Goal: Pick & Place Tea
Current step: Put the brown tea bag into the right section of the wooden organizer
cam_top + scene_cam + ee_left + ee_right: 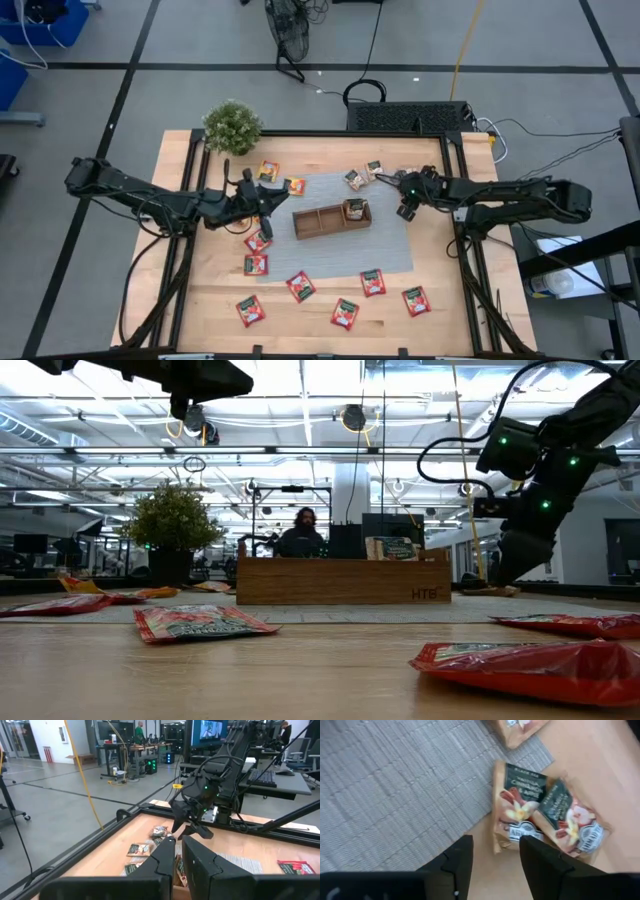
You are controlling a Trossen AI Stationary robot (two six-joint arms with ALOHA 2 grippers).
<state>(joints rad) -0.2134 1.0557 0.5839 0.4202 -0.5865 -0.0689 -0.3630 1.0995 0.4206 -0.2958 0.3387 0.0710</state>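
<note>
The wooden surface (440,320) carries a grey mat (385,245) with the wooden tray (330,220) at its centre; one sachet (355,209) stands in the tray's 3 o'clock compartment. Red tea sachets (345,314) lie scattered toward 6 o'clock, grey-brown sachets (542,810) toward 1 o'clock. The right gripper (492,865) hovers over those, fingers released and empty. The left gripper (264,203) waits at 9 o'clock of the tray, fingers clenched on nothing.
</note>
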